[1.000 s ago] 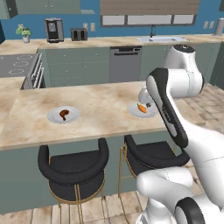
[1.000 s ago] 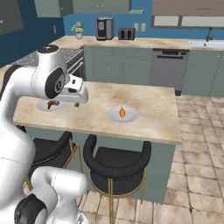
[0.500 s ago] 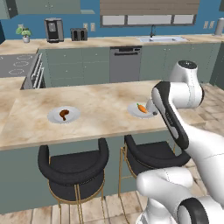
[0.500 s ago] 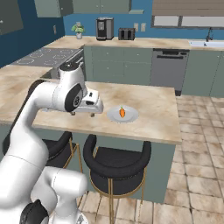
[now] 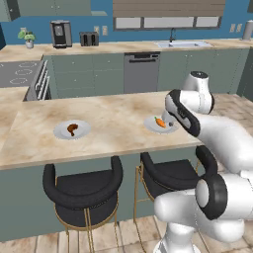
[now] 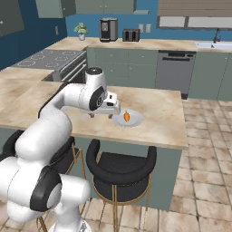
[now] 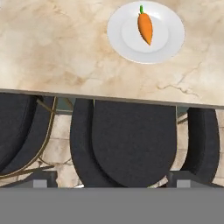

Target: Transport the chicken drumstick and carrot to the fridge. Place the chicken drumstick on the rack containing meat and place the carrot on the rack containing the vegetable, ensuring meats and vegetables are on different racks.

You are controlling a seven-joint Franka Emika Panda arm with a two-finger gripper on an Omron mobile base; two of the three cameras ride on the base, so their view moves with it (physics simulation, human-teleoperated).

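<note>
The orange carrot (image 5: 160, 122) (image 6: 127, 116) (image 7: 145, 27) lies on a white plate (image 5: 149, 125) (image 6: 135, 121) (image 7: 170, 43) near the island counter's front edge. A brown chicken drumstick (image 5: 72, 129) rests on a second white plate (image 5: 59, 131) further left. My gripper (image 6: 101, 116) (image 7: 112, 183) hangs open and empty just left of the carrot plate, over the counter's front edge, pointing down. In the left base view my own arm partly hides it. In the hand view the carrot sits at the top, ahead of the fingertips (image 7: 41, 182). The fridge is out of view.
Two black stools (image 5: 81, 190) (image 6: 120, 174) (image 7: 131, 140) stand below the island's front edge (image 7: 109, 98). At the back, a counter carries a coffee machine (image 5: 60, 33), toaster (image 5: 89, 38) and sink (image 5: 180, 43). A stove (image 5: 20, 74) sits at the left.
My hand has swung right along the counter, away from the drumstick plate and up to the carrot plate. The jaws have stayed open. Plates and food have not moved.
</note>
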